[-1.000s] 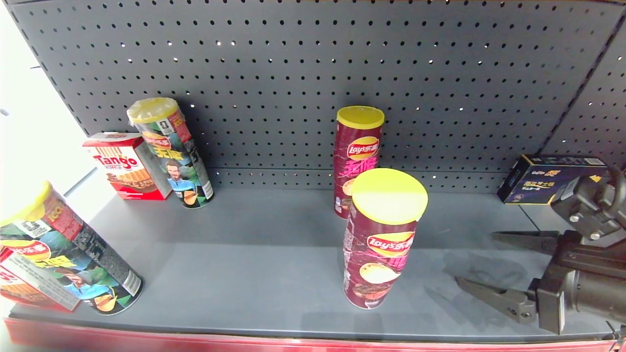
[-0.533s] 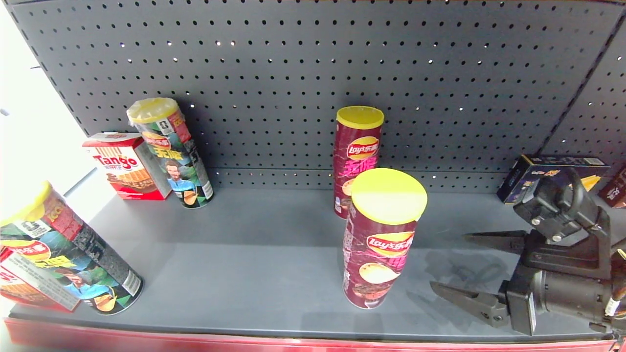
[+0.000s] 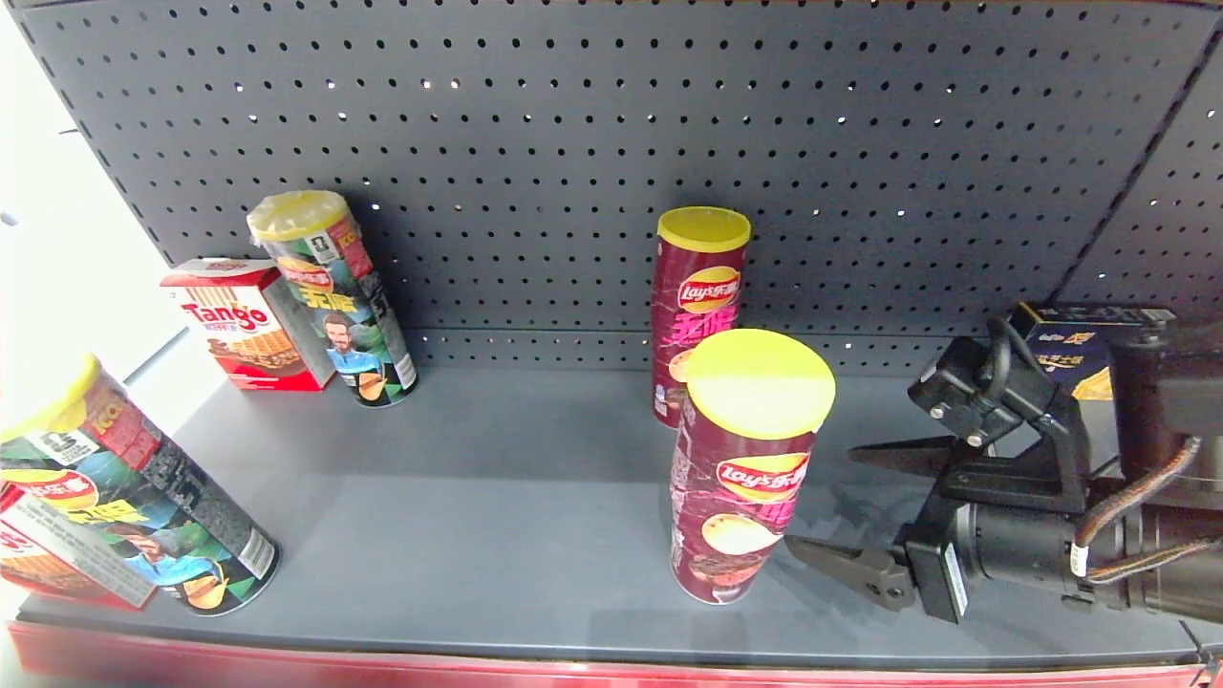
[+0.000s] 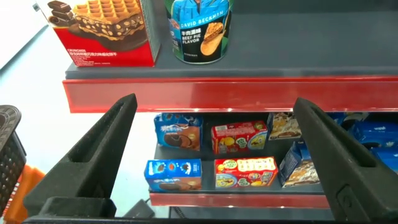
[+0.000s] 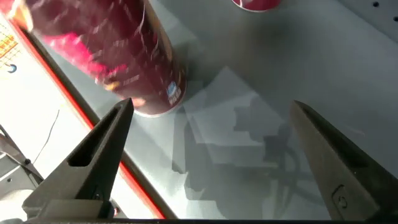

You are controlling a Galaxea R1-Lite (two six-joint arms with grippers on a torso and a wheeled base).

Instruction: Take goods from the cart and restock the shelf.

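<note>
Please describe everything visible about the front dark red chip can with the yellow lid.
The tall dark red chip can stands upright near the front edge of the grey metal shelf, closed by a flat yellow plastic lid. Its side bears a logo and pictured chips. A second dark red can stands behind it. The open right tool is close beside it; contact is unclear.

Carried the right gripper leftward over the grey shelf, from well apart to just beside the near maroon chip can. Brought the near fingertip almost against the can's base. Covered more of the dark blue box at far right.
</note>
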